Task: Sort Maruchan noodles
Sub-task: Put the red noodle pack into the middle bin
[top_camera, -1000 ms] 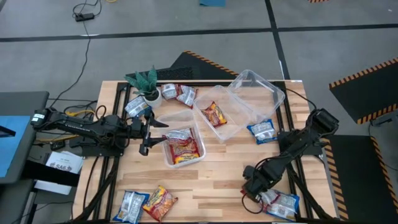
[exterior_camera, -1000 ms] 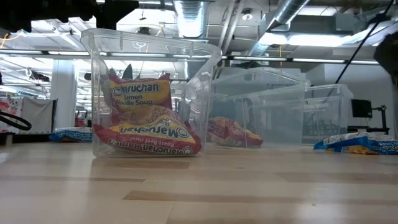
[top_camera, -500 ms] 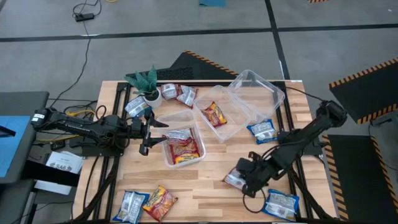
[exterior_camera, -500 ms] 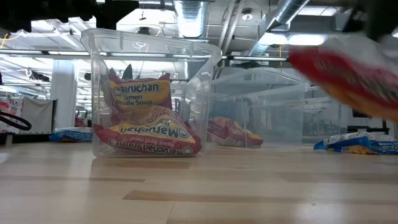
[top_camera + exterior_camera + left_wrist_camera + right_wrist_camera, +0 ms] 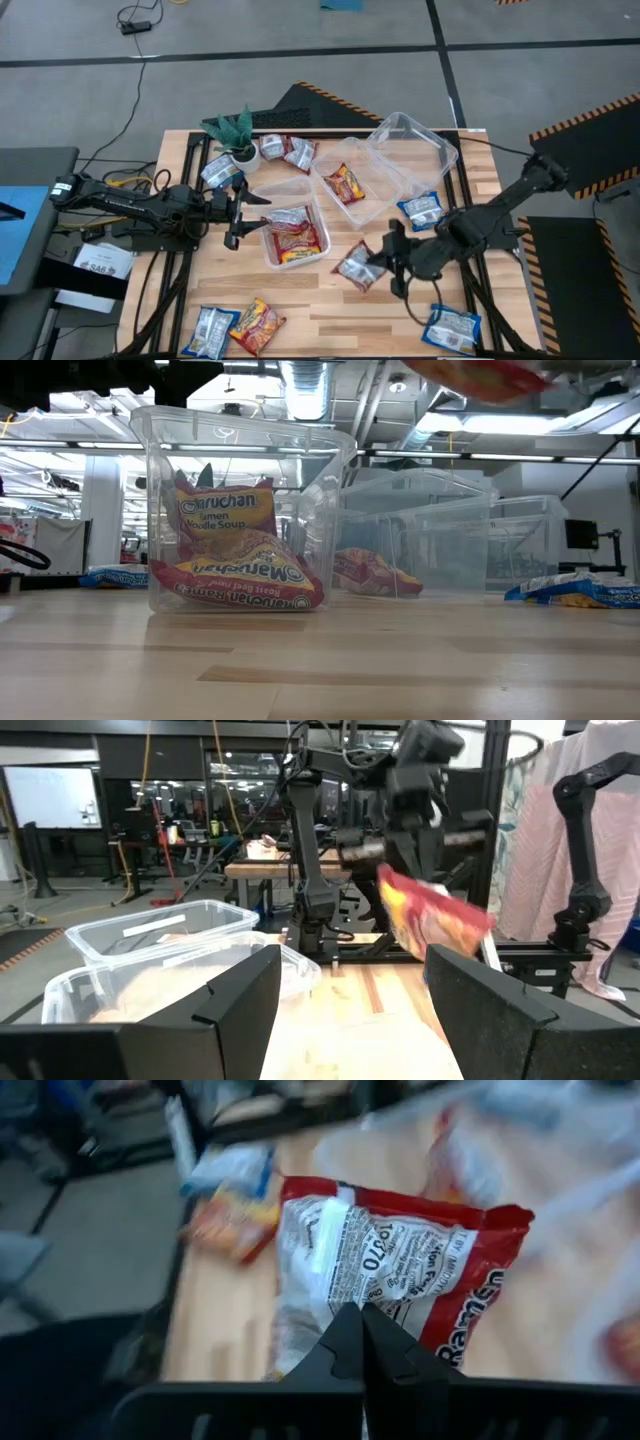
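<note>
At the front-right of the table we find the right gripper [image 5: 385, 258] closed on a red-and-silver packet [image 5: 356, 266], pinched by one edge and held clear of the wood. We judge the hold marginal: the film is thin, crinkled and slick, and a thin-edge pinch could let it slip or swing during transfer, missing the nearest tub [image 5: 292, 236]. That tub is clear, rigid and thin-walled, with two red-orange packets [image 5: 238, 575] inside; a glancing contact could shove it. Across from it the left gripper [image 5: 236, 210] waits beside the tub, fingers spread and empty. Farther back lie a second clear tub [image 5: 352, 186] with one packet, and loose blue-and-white packets [image 5: 421, 210] on smooth pale planking.
</note>
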Controlling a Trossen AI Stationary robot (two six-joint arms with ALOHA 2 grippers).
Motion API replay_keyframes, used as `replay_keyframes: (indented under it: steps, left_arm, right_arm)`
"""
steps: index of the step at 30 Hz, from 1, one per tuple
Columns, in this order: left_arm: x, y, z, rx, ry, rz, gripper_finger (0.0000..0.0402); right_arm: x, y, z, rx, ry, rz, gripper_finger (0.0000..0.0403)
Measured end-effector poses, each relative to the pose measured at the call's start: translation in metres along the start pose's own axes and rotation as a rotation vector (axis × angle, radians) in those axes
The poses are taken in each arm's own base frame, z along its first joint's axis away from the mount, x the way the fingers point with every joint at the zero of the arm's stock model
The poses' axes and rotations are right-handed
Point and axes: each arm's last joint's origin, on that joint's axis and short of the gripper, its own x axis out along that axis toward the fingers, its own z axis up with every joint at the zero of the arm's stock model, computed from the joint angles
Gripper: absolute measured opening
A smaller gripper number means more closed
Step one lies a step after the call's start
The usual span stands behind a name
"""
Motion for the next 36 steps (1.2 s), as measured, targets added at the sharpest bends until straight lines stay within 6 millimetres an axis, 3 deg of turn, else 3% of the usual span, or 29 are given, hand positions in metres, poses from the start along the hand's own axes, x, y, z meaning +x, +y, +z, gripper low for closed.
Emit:
replay_keyframes:
  steps: [6,10,15,19,23,28,36]
  left_arm:
    - [0.0,0.001,0.0,0.0,0.001,0.042,0.0237]
    - [0.0,0.001,0.0,0.019,0.001,0.041,0.0237]
    - [0.0,0.001,0.0,0.03,0.001,0.041,0.0237]
    - [0.0,0.001,0.0,0.03,0.001,0.042,0.0237]
    - [0.0,0.002,0.0,0.037,-0.001,0.058,0.0237]
    - [0.0,0.003,0.0,0.037,0.0,0.116,0.0237]
    - [0.0,0.004,0.001,0.043,-0.005,0.122,0.0237]
  right_arm:
    - [-0.011,-0.039,0.031,-0.059,-0.162,-0.189,0.0006]
    - [-0.014,-0.074,0.042,-0.023,-0.174,-0.341,0.0006]
    - [-0.004,-0.116,0.045,0.042,-0.099,-0.525,0.0007]
    - [0.013,-0.139,0.046,0.08,-0.052,-0.593,0.0012]
    - [0.028,-0.151,0.043,0.093,-0.005,-0.61,0.0035]
    - [0.031,-0.154,0.041,0.095,0.036,-0.585,0.009]
    - [0.013,-0.15,0.047,0.103,-0.023,-0.557,0.0219]
